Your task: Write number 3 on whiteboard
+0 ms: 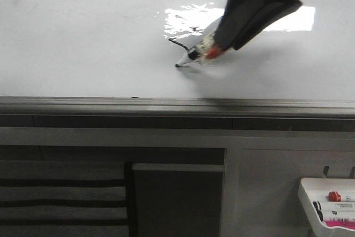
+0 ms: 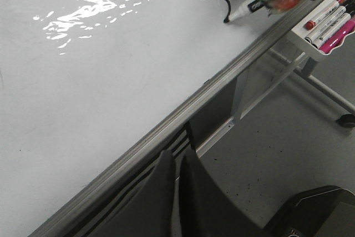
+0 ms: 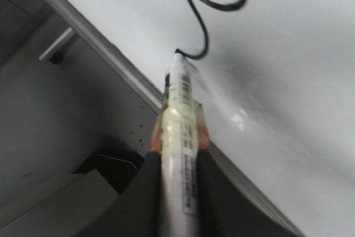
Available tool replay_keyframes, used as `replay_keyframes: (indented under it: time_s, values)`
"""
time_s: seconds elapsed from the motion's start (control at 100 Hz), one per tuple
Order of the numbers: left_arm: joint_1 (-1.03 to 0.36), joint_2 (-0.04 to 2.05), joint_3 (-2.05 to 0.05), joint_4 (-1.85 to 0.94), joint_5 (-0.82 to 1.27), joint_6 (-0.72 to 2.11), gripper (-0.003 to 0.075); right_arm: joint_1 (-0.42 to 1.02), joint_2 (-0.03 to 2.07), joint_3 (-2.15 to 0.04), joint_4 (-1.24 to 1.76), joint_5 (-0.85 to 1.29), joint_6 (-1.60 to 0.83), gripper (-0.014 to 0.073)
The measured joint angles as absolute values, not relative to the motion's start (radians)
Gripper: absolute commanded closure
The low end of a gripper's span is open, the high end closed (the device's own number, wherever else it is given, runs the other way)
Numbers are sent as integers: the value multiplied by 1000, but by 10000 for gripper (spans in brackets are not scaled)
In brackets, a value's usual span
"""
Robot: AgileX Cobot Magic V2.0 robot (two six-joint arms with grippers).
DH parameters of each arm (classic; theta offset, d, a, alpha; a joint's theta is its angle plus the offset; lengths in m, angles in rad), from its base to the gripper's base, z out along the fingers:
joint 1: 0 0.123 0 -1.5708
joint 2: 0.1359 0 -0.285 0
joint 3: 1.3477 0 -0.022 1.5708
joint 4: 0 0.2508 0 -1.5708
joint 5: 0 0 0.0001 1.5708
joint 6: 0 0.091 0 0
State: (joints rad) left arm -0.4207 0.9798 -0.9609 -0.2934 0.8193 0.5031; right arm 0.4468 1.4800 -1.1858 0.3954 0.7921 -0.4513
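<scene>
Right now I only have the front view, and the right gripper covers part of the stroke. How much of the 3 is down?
Observer: The right wrist view shows the number 3 as an upper curve, a sharp kink, then a lower curve that hooks back to the pen tip.
Operator: Tip on the board?
Observer: It looks so. The marker, clamped in the right gripper, meets the stroke's end on the whiteboard with no gap showing.
Operator: Left arm? It's not in my view.
Observer: The left gripper is shut and empty, off the board on the floor side of the edge rail.
</scene>
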Motion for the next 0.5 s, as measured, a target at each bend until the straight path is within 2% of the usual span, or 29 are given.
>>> replay_keyframes:
  time_s: [0.25,0.5]
  values:
    - [-421,980,-961,-299,811,503,739,523,1513,-1244,406,769,-470,646]
    - [-421,980,-961,-300,795,503,739,599,1376,-1248,427,868,-757,646]
